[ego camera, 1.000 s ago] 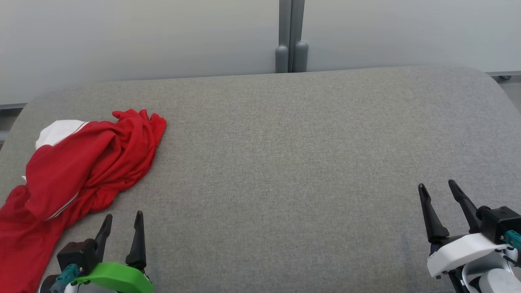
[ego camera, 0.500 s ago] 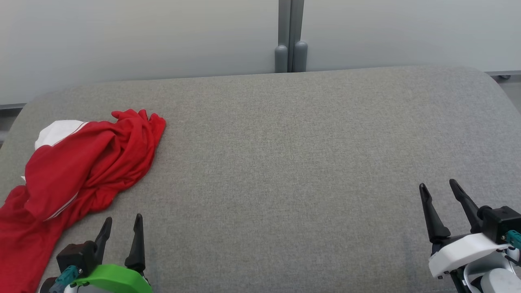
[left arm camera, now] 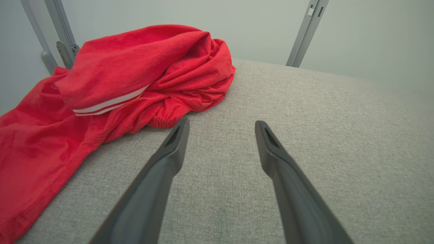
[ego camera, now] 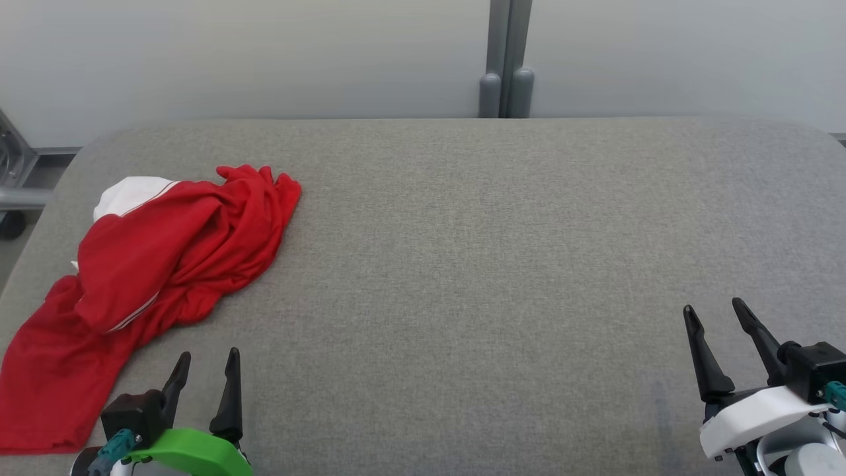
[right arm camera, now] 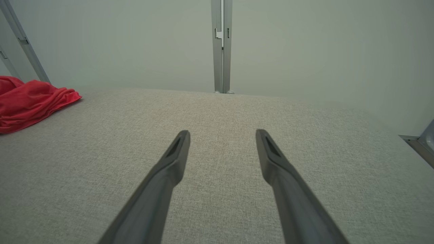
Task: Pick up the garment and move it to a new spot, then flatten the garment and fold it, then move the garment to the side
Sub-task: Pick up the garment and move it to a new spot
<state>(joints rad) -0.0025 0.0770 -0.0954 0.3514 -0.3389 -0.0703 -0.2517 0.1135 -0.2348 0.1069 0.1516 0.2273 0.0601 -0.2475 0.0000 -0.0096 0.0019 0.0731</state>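
a: head view first. where's the garment (ego camera: 165, 244)?
b: left part of the frame, bunched in a heap on the grey pad (ego camera: 476, 264). it's bright red, with a white patch at its upper left and a thin white stripe along a fold. a flatter part trails down towards the lower left corner.
a: and the claws?
b: left claw (ego camera: 209, 355) is at the lower left with its fingers apart and nothing between them. it's just right of the trailing part, not touching. right claw (ego camera: 712, 306) is at the lower right, also spread and empty, well apart from the garment.
a: left wrist view?
b: the garment lies across the upper left and left side. the top fold has two white stripes along its hem, and the cloth is soft and creased. the left finger's tip sits near a rumpled edge; i can't tell if they touch.
a: right wrist view?
b: a wrinkled red bit at the left edge, far from the spread fingers. a grey post (right arm camera: 220, 47) stands at top centre.
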